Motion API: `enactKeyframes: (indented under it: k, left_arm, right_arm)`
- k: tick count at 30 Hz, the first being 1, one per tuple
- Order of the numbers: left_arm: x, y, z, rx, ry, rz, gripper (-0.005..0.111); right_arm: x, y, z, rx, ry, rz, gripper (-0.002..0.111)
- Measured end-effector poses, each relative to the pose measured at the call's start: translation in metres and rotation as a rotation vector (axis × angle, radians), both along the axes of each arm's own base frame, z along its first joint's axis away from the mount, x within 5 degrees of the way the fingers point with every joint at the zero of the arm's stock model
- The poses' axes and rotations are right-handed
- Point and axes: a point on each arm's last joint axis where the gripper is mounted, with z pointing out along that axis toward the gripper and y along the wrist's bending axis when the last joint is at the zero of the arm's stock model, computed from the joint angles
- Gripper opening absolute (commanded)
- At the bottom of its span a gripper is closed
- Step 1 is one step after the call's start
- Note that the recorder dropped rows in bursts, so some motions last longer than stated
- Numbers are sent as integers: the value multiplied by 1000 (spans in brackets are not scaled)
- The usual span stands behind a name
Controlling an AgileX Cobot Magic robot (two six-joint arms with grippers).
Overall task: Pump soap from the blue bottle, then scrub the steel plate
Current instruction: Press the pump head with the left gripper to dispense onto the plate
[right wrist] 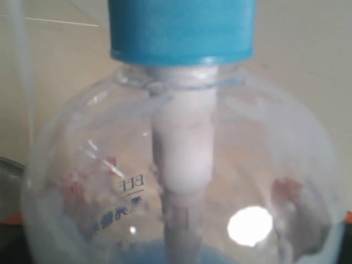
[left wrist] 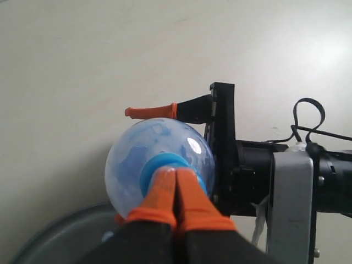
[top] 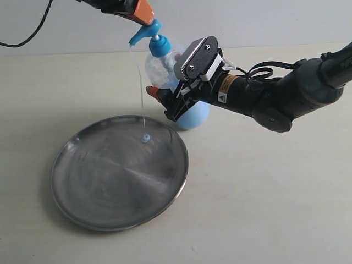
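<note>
L gripper [left wrist: 176,177] pinched shut, empty, on pump [top: 155,38], R gripper [top: 168,103] clamped wide round blue bottle [top: 158,69]: I'll press slow so soap [top: 145,138] lands on steel plate [top: 104,192].

Close on the round, clear bottle [right wrist: 82,137] and its bright blue collar [right wrist: 181,30].

The bottle fills nearly the whole picture, slightly out of focus. From the collar a white stem [right wrist: 184,148] runs straight down the middle of the bottle and narrows to a thin tube that dips into light blue liquid [right wrist: 143,257] at the bottom. Small printed letters [right wrist: 131,184] show back to front through the plastic, and a hard white glare spot [right wrist: 250,225] sits on the wall. A pale, blurred strand of soap [right wrist: 22,71] hangs just beside the bottle. Orange fingertips [right wrist: 7,219] peek out at either side of the belly. Behind lie a beige table [right wrist: 308,66] and a grey sliver of plate [right wrist: 5,181].
</note>
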Motion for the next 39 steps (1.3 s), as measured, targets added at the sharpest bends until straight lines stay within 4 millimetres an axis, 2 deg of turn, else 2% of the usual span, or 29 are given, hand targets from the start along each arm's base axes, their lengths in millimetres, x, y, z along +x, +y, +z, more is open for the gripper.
enactKeyframes:
  k: [18, 26, 33, 39]
  left_arm:
    - [11, -12, -15, -35, -5, 24, 0]
    - [12, -16, -12, -46, -43, 35, 0]
    - [-1, -8, 11, -33, -105, 24, 0]
    - [-27, 6, 43, 37, -191, -20, 0]
  right_arm:
    - [3, -4, 0, 46, 36, -41, 0]
    - [4, -5, 0, 55, 43, -53, 0]
    - [3, -3, 0, 38, 23, -35, 0]
    - [-2, 4, 0, 25, 5, 9, 0]
